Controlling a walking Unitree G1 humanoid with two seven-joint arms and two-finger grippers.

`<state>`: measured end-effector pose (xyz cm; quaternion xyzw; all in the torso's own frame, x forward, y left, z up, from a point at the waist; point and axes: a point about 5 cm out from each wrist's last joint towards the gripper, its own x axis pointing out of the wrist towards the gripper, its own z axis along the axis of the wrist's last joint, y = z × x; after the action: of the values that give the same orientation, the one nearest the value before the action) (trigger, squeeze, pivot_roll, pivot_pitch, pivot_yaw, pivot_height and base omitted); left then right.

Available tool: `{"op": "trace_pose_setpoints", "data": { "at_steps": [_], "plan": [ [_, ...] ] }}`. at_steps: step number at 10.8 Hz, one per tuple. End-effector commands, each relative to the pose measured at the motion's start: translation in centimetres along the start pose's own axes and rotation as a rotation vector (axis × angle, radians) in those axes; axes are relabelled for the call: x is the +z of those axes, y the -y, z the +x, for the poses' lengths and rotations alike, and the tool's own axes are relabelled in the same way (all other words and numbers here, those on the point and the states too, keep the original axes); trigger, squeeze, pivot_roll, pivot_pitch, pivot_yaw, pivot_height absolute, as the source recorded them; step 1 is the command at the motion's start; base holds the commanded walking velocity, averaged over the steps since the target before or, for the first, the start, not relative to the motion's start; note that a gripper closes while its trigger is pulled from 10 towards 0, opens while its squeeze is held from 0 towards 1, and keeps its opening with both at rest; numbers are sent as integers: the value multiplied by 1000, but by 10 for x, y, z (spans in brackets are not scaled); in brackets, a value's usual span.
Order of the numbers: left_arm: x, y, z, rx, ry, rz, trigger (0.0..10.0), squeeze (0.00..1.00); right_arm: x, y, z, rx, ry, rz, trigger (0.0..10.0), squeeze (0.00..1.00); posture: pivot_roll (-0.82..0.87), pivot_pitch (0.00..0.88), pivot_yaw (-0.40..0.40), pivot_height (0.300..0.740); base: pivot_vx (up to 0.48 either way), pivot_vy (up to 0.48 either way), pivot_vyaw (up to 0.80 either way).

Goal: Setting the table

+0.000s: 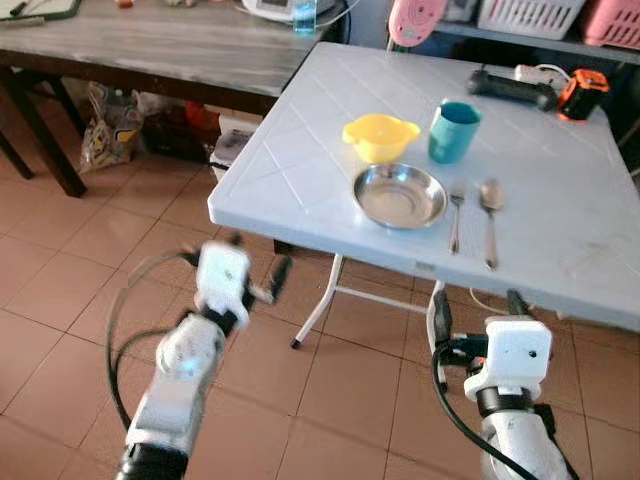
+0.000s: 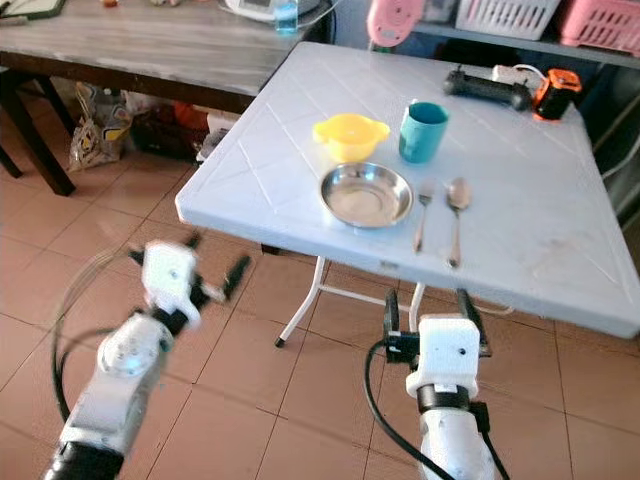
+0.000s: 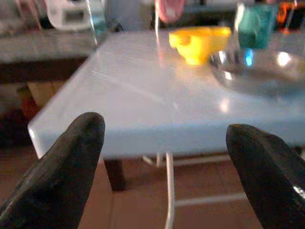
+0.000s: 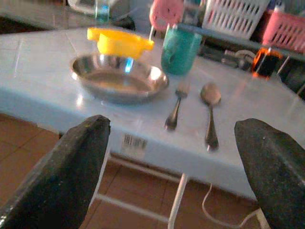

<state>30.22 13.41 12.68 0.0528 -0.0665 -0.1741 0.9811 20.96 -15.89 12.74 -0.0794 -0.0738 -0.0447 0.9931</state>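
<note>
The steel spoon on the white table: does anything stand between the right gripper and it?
Nothing visible does. The right gripper hangs open, in front of the white plastic table's near edge. The steel spoon lies past that edge, with the steel fork beside it, towards the round steel plate, not in the path.

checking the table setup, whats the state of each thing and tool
metal plate: upright, empty
yellow bowl: upright, behind the plate
teal cup: upright
fork: flat, right of the plate
spoon: flat, right of the fork
left tool: open, empty, in front of the table edge
right tool: open, empty
</note>
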Motion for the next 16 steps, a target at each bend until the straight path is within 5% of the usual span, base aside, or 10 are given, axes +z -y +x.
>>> {"op": "trace_pose_setpoints", "data": {
  "at_steps": [1,11,16],
  "plan": [
    [7,3,2,-17,26,3,10000,0,9,6,0,-23,30,-19,10000,0,126,113,-19,740,382,0,0],
    [7,14,2,-66,21,2,10000,0,12,6,1,-25,26,-24,10000,0,115,116,-24,740,382,0,0],
    [3,3,3,-14,-27,-31,10000,0,9,3,-2,-10,8,-6,10000,0,118,124,-22,740,0,0,0]
  ]
}}
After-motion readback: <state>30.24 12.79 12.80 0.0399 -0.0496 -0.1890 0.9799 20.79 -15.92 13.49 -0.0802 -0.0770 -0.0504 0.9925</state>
